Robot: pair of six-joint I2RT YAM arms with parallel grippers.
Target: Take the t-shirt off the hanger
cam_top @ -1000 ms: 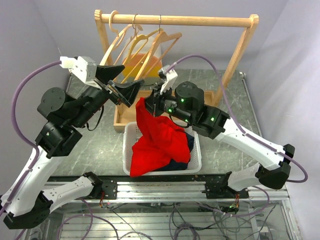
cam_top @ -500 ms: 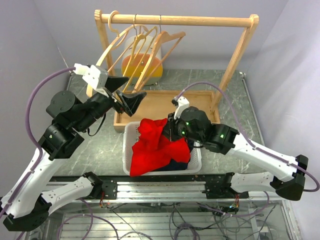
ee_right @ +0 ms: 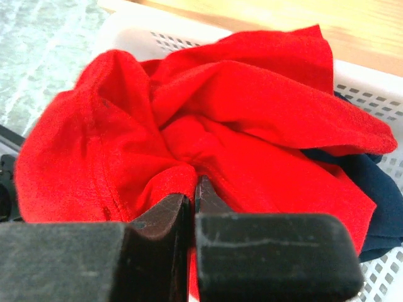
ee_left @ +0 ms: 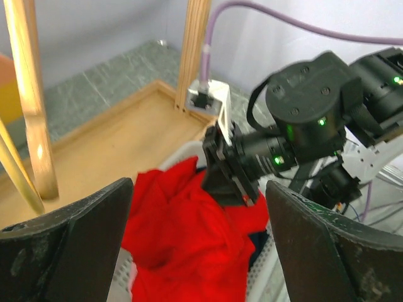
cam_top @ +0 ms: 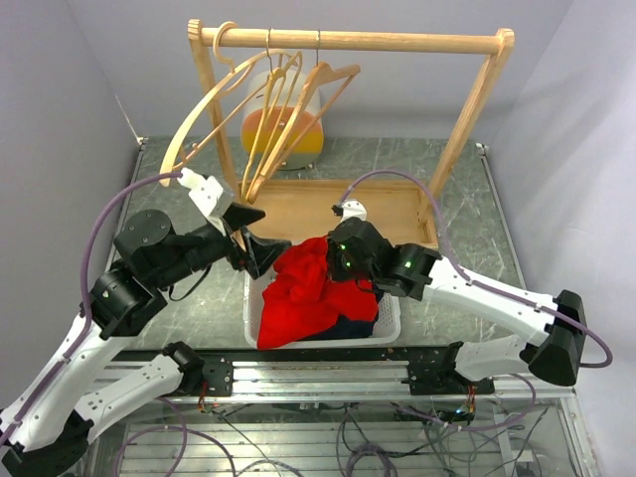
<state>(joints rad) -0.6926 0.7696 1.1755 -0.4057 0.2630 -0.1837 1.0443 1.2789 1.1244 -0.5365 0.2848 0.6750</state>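
Some red t-shirt (cam_top: 308, 288) spills over the basket (cam_top: 394, 316) rim; right fingers (ee_right: 271, 251) pinch it, left fingers (ee_left: 69, 251) gape nearby.

even bright light, blurred foreground

The red shirt (cam_top: 306, 290) lies crumpled in a heap at lower centre of the top view, inside a white basket (cam_top: 390, 326), over a dark blue garment. One fold is gathered and pinched at the tips of the right end effector (ee_right: 192, 200). The pale wooden hangers (cam_top: 281, 109) hang bare from the rod (cam_top: 397, 42) at upper centre, tilted, the leftmost swung toward the lower left.
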